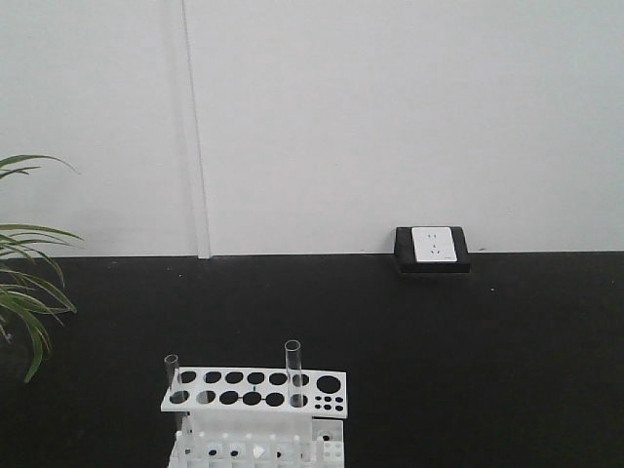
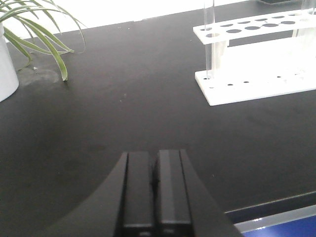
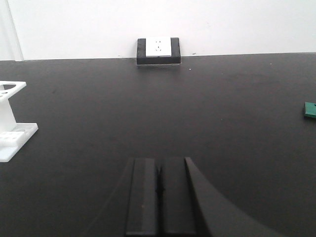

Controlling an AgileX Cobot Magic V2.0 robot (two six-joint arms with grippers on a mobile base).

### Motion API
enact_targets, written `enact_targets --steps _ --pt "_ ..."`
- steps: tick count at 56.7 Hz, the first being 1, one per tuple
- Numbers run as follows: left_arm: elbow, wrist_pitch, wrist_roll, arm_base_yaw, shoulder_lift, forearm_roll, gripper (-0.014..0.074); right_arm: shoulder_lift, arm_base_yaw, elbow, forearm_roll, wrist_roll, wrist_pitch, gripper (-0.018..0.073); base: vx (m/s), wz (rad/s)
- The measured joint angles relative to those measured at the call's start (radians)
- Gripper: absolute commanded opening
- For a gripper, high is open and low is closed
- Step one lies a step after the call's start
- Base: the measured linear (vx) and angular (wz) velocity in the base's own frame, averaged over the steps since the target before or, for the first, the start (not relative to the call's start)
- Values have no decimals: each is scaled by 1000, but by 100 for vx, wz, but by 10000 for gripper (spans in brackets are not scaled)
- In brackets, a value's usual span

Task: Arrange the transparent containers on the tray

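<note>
Two clear test tubes stand upright in a white rack [image 1: 255, 388]: one at its left end [image 1: 172, 375] and one further right [image 1: 292, 370]. The left wrist view shows the rack [image 2: 256, 89] at the upper right with a tube [image 2: 209, 39] in its near corner. My left gripper [image 2: 154, 154] is shut on nothing, low over the black table, well short of the rack. My right gripper [image 3: 160, 160] is also shut and empty, with the rack's end [image 3: 12, 133] far off to its left. The tray is out of view.
A potted plant with long green leaves [image 2: 39, 34] stands at the table's left, its white pot [image 2: 6, 69] at the frame edge. A wall socket in a black block [image 3: 158, 51] sits at the back. A small green object [image 3: 310, 109] lies at the far right. The table's front edge [image 2: 276, 205] is close.
</note>
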Motion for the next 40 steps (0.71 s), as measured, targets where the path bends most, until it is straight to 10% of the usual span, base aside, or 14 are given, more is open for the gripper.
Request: enact_targets --steps 40 --pt "0 -133 2 0 0 9 -7 0 0 0 -3 0 -134 -11 0 0"
